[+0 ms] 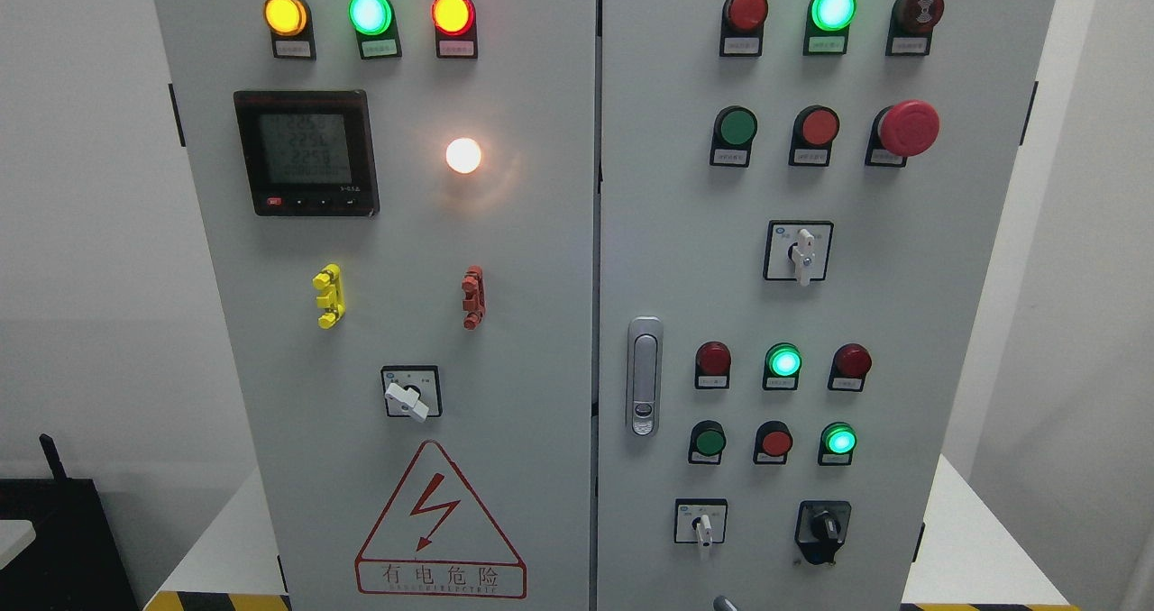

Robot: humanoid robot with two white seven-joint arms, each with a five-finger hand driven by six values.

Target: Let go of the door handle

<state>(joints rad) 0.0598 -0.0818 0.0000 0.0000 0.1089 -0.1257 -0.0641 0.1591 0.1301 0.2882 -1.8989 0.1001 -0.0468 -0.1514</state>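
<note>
Head view shows you a grey cabinet (541,323) with two shut doors. The door handle (644,375) sits upright and flush on the right door's left edge, beside the centre seam, nothing touching it. You cannot tell the fingers' state: only a fingertip of one hand is visible.

The cabinet (541,323) runs past the top and bottom edges. Label print under the lamps (370,13) is too small to read. A grey fingertip (724,604) at the bottom edge is cut off.
</note>
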